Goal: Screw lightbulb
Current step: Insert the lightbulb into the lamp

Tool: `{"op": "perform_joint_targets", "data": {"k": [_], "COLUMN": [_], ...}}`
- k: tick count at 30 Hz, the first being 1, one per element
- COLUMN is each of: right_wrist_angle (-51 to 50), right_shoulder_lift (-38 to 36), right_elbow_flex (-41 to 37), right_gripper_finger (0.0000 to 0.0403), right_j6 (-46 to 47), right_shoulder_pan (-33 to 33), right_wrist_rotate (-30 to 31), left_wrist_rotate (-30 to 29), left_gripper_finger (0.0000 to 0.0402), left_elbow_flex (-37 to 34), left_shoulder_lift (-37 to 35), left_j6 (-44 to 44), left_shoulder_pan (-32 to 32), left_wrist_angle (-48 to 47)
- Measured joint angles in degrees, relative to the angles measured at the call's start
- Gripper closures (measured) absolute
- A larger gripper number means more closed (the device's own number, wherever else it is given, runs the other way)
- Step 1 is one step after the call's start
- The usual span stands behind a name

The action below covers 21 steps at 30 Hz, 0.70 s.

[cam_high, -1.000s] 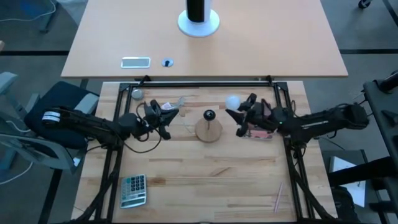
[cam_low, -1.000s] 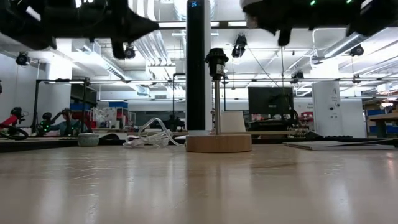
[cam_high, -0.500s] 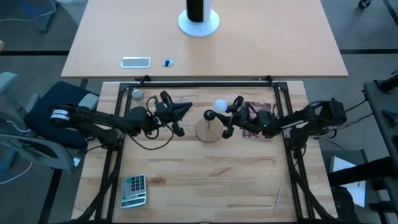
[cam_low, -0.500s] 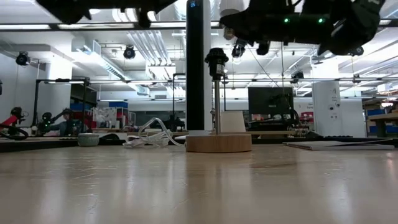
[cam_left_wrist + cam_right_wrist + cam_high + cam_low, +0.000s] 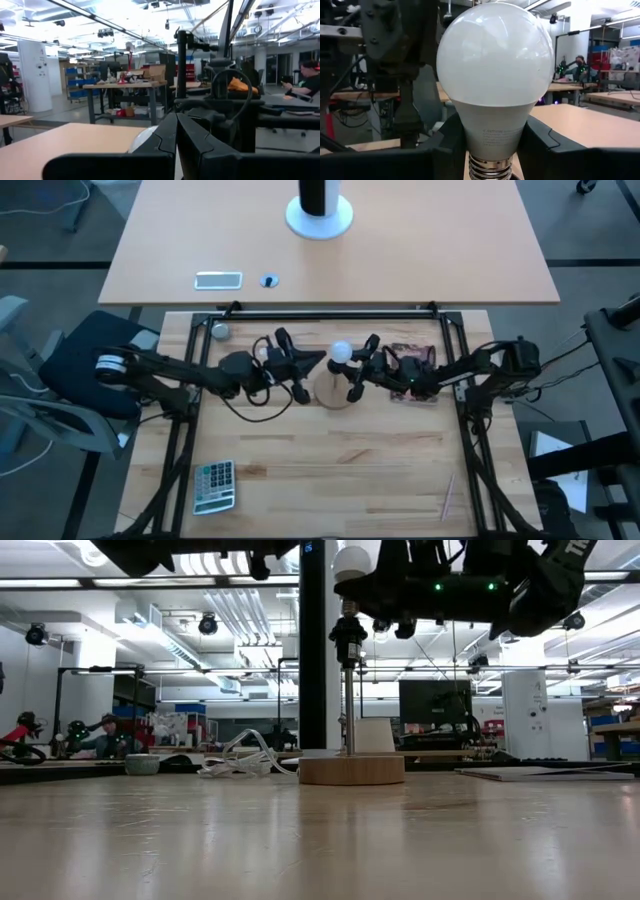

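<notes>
The white frosted lightbulb (image 5: pixel 342 352) stands upright over the black socket (image 5: pixel 348 635) on the thin post of the round wooden disc stand (image 5: pixel 335 390). Its silvery screw base (image 5: pixel 349 607) is at the socket's top; how far in it sits, I cannot tell. My right gripper (image 5: pixel 352 366) reaches in from the table's right and is shut on the bulb (image 5: pixel 495 65). My left gripper (image 5: pixel 316 361) is shut and empty, just left of the bulb and level with it; its fingers (image 5: pixel 176 137) meet, with the bulb (image 5: pixel 144 140) showing behind them. My right gripper pinches the bulb's tapered white neck (image 5: pixel 491 135) between its two fingers, just above the screw base (image 5: pixel 489 167). The fingers come level from the table's right, one on each side of the neck. The bulb stays upright, globe up, its base down on the socket.
A small grey round tub and a crumpled clear wrapper (image 5: pixel 268 350) lie at the back left. A pink packet (image 5: pixel 410 358) lies under the right arm. A calculator (image 5: pixel 214 485) lies at the front left and a thin stick (image 5: pixel 448 498) at the front right.
My right gripper has carried the bulb toward the table's left, from right of the stand to over the socket, and down until its base meets the socket. My left gripper has gone toward the table's right, up close to the stand's post.
</notes>
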Motion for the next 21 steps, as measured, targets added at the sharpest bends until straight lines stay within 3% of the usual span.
{"op": "perform_joint_targets", "data": {"k": [21], "right_wrist_angle": [-3.4], "right_shoulder_lift": [0.7], "right_elbow_flex": [-0.1], "right_gripper_finger": [0.0284], "right_j6": [-0.4], "right_shoulder_pan": [-0.6], "right_wrist_rotate": [1.5], "left_wrist_rotate": [-2.8], "left_gripper_finger": [0.0401], "left_elbow_flex": [1.8], "left_shoulder_lift": [3.2], "left_j6": [0.6], "left_shoulder_pan": [0.4], "left_wrist_angle": [-2.9]}}
